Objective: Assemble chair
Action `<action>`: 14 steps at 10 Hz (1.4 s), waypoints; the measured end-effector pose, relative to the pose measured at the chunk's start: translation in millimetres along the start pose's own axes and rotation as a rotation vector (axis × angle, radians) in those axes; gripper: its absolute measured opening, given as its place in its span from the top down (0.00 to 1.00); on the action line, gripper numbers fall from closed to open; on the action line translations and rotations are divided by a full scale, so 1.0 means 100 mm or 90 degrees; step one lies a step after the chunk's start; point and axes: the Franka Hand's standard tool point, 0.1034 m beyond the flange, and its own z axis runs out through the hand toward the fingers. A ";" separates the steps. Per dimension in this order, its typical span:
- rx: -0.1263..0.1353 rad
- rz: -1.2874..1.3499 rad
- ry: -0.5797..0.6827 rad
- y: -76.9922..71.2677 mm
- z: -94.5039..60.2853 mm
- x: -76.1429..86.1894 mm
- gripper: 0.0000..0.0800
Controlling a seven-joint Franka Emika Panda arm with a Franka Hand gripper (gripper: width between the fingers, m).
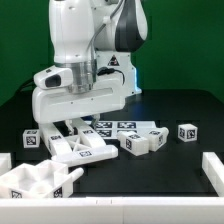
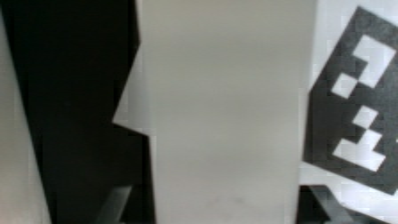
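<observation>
The chunky white plastic chair parts [image 1: 135,141] lie loose on the black table [image 1: 170,162], with a flat tagged white panel [image 1: 86,149] under the arm. The white two-finger gripper [image 1: 74,128] hangs low, right at one of the chair parts. Its fingers pinch it.

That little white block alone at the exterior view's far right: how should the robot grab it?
Probably from straight above, pinching the white block across two opposite side faces. It looks small and boxy, sits flat on the black table, and has free space around it.
</observation>
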 end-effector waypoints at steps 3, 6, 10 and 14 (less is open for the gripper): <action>0.000 -0.001 -0.001 0.00 0.00 0.00 0.54; 0.040 0.043 -0.032 -0.03 -0.30 0.25 0.21; 0.063 0.069 -0.050 0.03 -0.47 0.49 0.19; 0.072 0.126 -0.062 0.17 -0.51 0.61 0.19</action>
